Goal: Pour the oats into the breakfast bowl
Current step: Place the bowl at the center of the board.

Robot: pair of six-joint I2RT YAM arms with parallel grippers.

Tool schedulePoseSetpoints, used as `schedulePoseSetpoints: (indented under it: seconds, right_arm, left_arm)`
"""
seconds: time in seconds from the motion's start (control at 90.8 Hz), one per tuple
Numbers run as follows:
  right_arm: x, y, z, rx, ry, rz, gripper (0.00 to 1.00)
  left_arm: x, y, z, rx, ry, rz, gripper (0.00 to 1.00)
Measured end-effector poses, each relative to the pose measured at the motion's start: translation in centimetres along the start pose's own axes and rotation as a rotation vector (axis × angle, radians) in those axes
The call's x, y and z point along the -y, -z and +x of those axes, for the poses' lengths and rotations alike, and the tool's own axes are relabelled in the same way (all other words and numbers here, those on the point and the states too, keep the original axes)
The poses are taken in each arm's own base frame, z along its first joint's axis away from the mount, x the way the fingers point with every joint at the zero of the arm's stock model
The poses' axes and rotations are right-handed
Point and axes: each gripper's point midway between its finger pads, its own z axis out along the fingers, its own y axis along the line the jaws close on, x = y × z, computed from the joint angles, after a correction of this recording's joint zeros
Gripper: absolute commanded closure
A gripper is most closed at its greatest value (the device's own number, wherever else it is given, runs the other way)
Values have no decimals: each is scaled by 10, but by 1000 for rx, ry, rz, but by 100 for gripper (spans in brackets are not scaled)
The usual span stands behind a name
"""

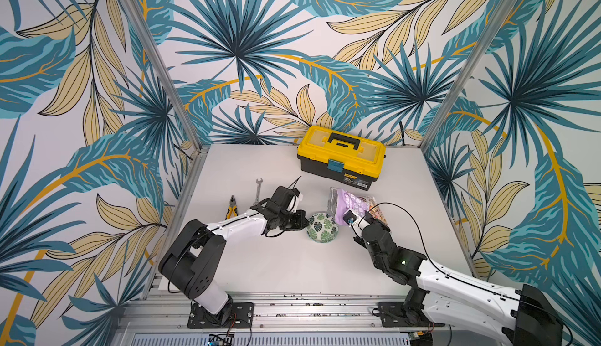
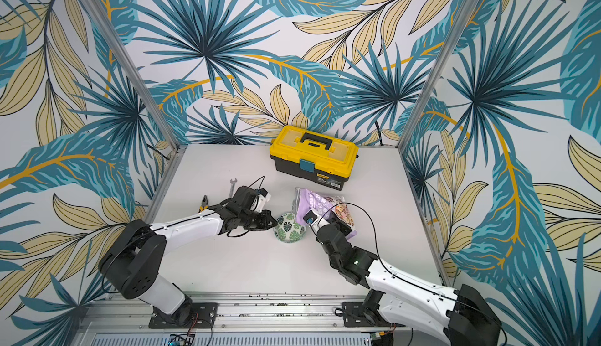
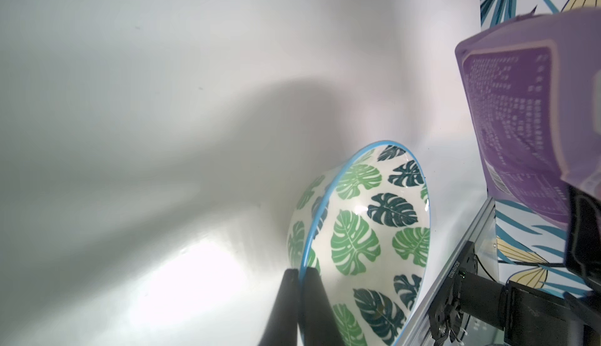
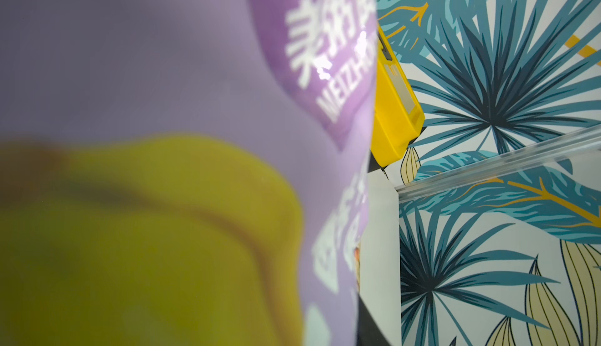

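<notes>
Yellow-and-black toolbox closed, at back of white table near leaf-print wall. Wrench and yellow-handled pliers lie close together, left side.

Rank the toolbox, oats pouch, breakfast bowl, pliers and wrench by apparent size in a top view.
1. toolbox
2. oats pouch
3. breakfast bowl
4. pliers and wrench: these look alike, and the wrench is partly hidden, so they are left unranked.

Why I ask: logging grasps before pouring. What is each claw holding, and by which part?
The left claw pinches the bowl by its blue rim. The right claw holds the purple pouch near its bowl-side edge; exact spot hidden.
</notes>
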Motion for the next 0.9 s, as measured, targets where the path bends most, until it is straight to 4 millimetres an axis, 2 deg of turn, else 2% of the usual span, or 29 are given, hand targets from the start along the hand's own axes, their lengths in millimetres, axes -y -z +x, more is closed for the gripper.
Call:
schedulePoseSetpoints:
  seconds: [0.099,0.22,0.286,0.562,0.672,0.782,0.903]
  right_arm:
    - [-10,-7,-2,-4,81,-22,100]
    - [-24,-15,-3,-4,188,-53,100]
    - [-31,-18,-4,-1,238,-64,100]
    - [-37,-26,-12,32,417,-58,100]
    - [-37,-27,-14,35,488,-48,100]
    - [-37,-29,-13,29,564,-39,100]
    - [-36,-29,-12,22,647,-30,100]
  left_arm:
    - [-12,11,-3,32,17,-22,100]
    - [-24,9,6,17,37,-48,100]
    - [-29,8,11,8,43,-61,96]
    - [-32,7,11,18,39,-69,69]
    - [-35,9,13,25,43,-80,54]
    - [-34,20,10,60,34,-90,40]
    - [-31,42,1,133,23,-84,30]
